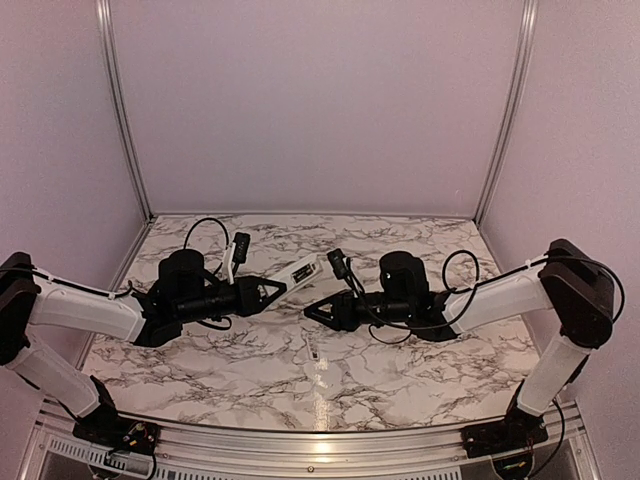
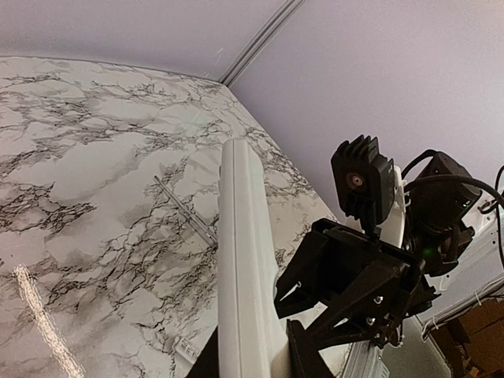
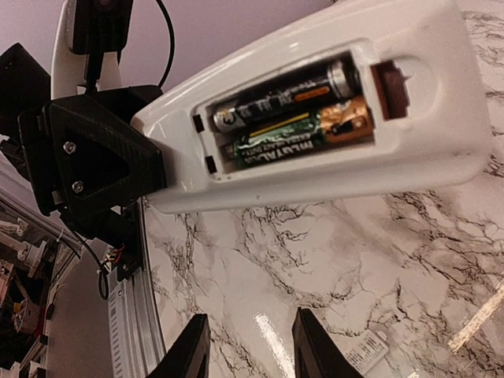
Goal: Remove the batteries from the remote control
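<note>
My left gripper (image 1: 274, 289) is shut on one end of the white remote control (image 1: 303, 270) and holds it above the table. In the right wrist view the remote (image 3: 315, 173) shows its open compartment with two batteries side by side, a black one (image 3: 283, 93) and a green-and-gold one (image 3: 303, 131), next to a dark-reddish recess (image 3: 390, 83). My right gripper (image 3: 250, 346) is open and empty, just below and beside the remote, not touching it. In the left wrist view the remote (image 2: 244, 252) runs edge-on away from my left gripper (image 2: 248, 354), with my right gripper (image 2: 295, 295) close on its right.
A thin grey streak of reflected light lies on the marble table under the remote. A small white label (image 3: 366, 354) lies flat on the table nearby. Purple walls enclose the table at the back and on both sides. A metal rail runs along the near edge (image 1: 320, 450).
</note>
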Robot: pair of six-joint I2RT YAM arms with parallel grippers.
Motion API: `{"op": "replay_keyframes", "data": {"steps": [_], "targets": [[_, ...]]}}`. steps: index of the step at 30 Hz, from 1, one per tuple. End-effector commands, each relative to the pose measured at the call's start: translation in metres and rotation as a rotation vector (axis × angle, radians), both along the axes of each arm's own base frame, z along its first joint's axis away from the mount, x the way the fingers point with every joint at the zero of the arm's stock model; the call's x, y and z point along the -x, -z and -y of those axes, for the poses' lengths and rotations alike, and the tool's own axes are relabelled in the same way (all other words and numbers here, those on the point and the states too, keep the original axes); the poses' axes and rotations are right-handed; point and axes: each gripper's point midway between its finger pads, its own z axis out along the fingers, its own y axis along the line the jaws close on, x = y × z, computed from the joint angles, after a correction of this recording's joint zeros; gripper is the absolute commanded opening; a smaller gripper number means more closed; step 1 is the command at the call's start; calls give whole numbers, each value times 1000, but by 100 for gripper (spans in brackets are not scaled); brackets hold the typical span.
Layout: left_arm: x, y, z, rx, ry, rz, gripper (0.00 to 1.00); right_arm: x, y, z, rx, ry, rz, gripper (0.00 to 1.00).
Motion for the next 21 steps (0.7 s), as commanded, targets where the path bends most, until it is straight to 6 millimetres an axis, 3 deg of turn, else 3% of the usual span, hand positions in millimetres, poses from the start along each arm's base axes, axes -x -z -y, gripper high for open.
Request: {"op": "replay_keyframes", "data": {"steps": [1, 15, 21], "targets": [[-3, -14, 6, 28, 16, 53, 0, -4, -10, -9, -16, -3, 9, 35], [-14, -7, -3, -7, -32, 61, 0, -6, -17, 4, 37, 36, 68, 39], [-11, -10, -5, 2, -26, 59, 0, -11, -31, 18, 77, 102, 97, 42]]}}
